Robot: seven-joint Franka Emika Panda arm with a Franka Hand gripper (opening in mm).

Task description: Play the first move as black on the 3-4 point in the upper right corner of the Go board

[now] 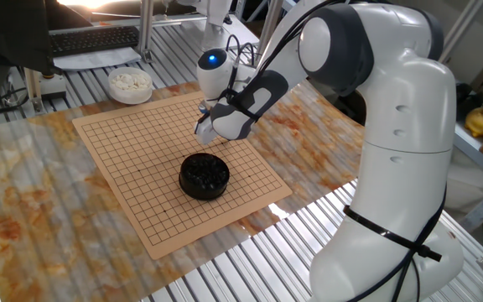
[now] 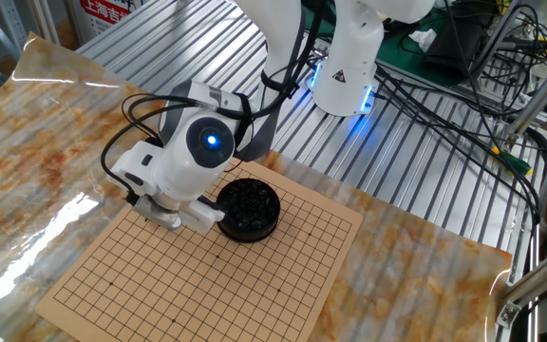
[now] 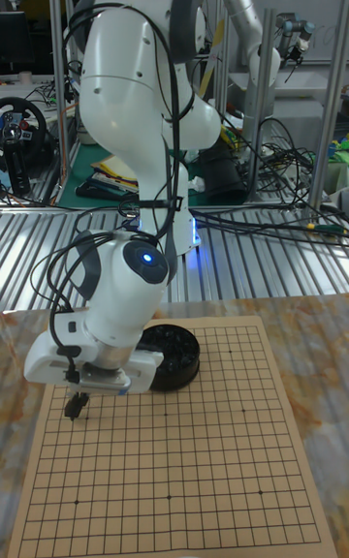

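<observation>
The tan Go board [image 1: 132,159] lies on the table with a squat black bowl [image 1: 204,176] of stones standing on it. My gripper [image 3: 76,409] hangs low over the board near one corner, to the side of the bowl [image 3: 173,353]. Its fingers are pinched together with nothing between them. In the other fixed view the gripper [image 2: 164,223] is mostly hidden under the wrist. The 3-4 point is an unmarked crossing in that corner area; I cannot single it out. No stone lies on the grid.
A white bowl of white stones [image 1: 130,84] stands off the board by the middle of its far edge. The robot's big white base [image 1: 401,168] rises at the right. Cables [image 2: 444,104] run over the metal slats behind the board.
</observation>
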